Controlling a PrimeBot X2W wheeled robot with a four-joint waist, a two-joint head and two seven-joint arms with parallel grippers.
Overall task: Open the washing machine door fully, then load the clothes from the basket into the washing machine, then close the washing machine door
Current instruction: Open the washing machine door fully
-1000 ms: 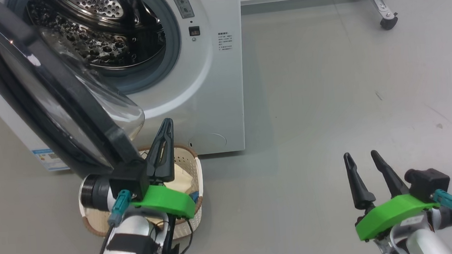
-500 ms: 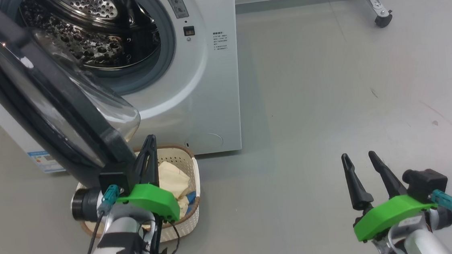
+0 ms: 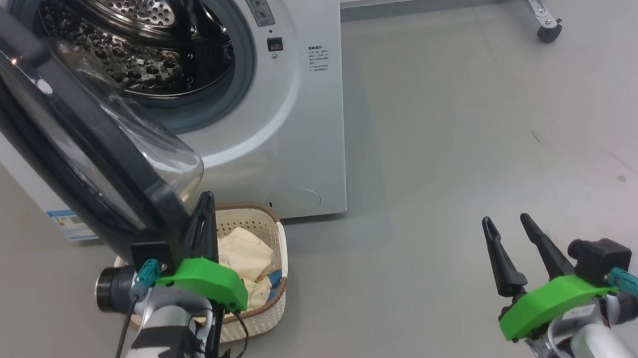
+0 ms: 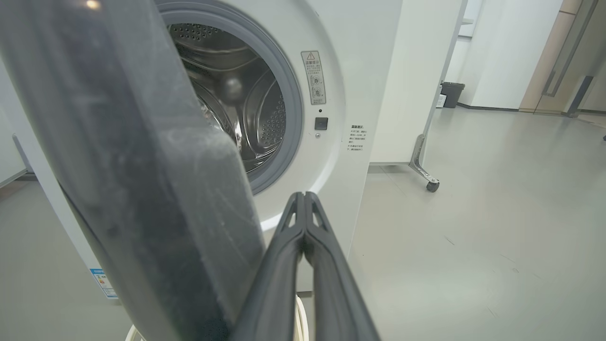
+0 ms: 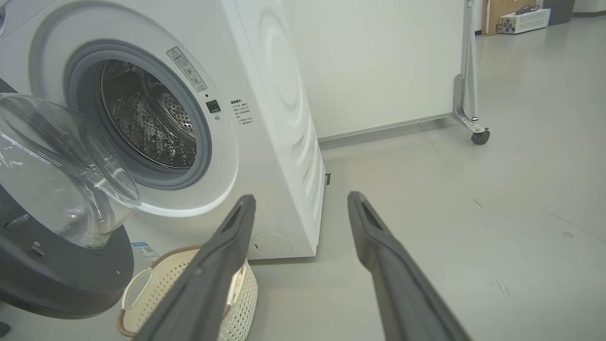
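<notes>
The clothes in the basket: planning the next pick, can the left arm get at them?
Probably yes. The left gripper, shut, hangs above the basket, and the clothes lie uncovered beside it; the washing machine door crowds the basket's left side.

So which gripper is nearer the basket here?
Left. The left gripper, shut, hangs over the left side of the basket, beside the lower rim of the door. The right gripper, open, is well off to the basket's right, over the floor.

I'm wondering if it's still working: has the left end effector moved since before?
Yes. Against the basket, which kept its place, the left end effector slid left and back toward the robot.
</notes>
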